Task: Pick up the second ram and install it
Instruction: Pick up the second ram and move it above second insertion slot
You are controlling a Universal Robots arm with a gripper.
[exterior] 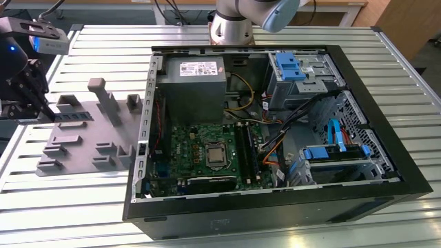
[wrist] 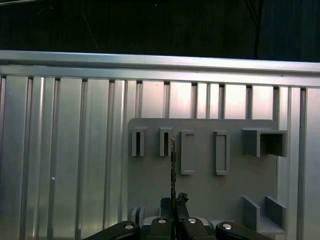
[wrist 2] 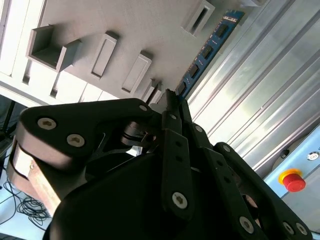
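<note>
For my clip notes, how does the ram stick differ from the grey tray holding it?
The second ram is a thin blue-green strip; the grey tray is a broad slab. The ram stands on edge, the tray lies flat. The ram carries dark chips, the tray plain upright blocks. Both sit on the exterior view's left of the computer case.

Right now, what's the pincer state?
Pincer: closed on one end of the second ram, over the grey holder tray.
</note>
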